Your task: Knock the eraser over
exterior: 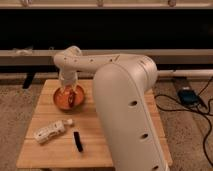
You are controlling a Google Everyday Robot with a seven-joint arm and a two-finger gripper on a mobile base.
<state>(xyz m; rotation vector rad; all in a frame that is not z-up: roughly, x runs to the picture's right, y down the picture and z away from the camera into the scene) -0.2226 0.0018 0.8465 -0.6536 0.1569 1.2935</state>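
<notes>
While the pincer point(70, 94), grip state untellable, is held over the orange bowl point(57, 100), the eraser point(78, 141) is seen directly below in frame, its long axis pointing toward it.

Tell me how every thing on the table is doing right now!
hand: hanging down over the orange bowl, far from the eraser.
orange bowl: upright at the back of the wooden table.
eraser: near the front, nothing touching it; can't tell if it's on edge or flat.
white bottle: lying flat, left of the eraser.
small white cap: on the bottle's end.
</notes>
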